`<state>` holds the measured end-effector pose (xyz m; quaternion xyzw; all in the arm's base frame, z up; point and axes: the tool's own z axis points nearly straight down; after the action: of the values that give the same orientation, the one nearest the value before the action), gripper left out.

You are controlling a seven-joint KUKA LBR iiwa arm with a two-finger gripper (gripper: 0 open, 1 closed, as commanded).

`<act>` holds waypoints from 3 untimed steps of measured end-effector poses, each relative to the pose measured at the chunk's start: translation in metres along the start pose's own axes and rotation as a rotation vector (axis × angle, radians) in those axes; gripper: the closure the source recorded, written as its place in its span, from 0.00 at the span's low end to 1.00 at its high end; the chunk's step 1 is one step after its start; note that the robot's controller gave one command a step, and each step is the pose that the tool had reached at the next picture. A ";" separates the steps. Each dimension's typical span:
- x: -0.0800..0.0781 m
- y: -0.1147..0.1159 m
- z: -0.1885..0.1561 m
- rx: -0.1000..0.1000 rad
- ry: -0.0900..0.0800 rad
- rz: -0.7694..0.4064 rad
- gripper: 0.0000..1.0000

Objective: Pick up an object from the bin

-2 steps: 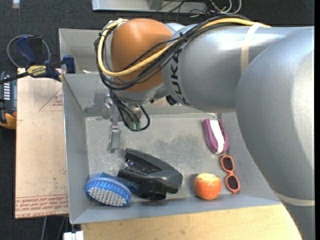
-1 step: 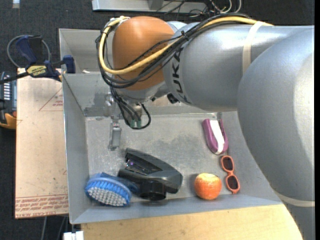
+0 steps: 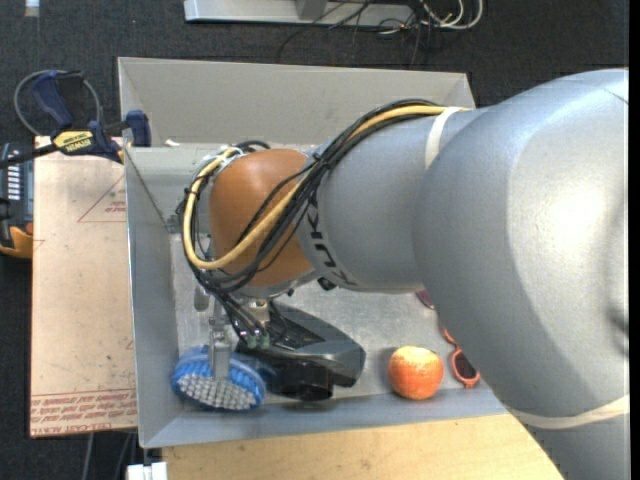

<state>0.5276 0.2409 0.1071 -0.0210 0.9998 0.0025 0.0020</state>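
Near-left corner of the bin (image 3: 148,298): a round blue brush with pale bristles (image 3: 215,388), and the gripper (image 3: 220,360) is right down on it, touching or just above. Released or clenched? I cannot tell; the orange wrist cover (image 3: 255,218) hides too much. Just right lies a black stapler-like tool (image 3: 310,360), then an orange fruit (image 3: 415,373) and a red piece (image 3: 463,366). This looks like the grasp step: next comes a firm close on the brush, then a straight lift.

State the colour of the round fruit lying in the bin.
The fruit is orange; it shows clearly in the camera view.
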 end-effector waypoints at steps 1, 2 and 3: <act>0.018 -0.016 -0.031 -0.001 -0.009 0.044 0.00; 0.033 -0.002 0.004 0.000 0.005 0.089 0.00; 0.039 0.016 0.033 -0.007 -0.009 0.056 0.00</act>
<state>0.4877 0.2551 0.0736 0.0068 0.9999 0.0063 0.0064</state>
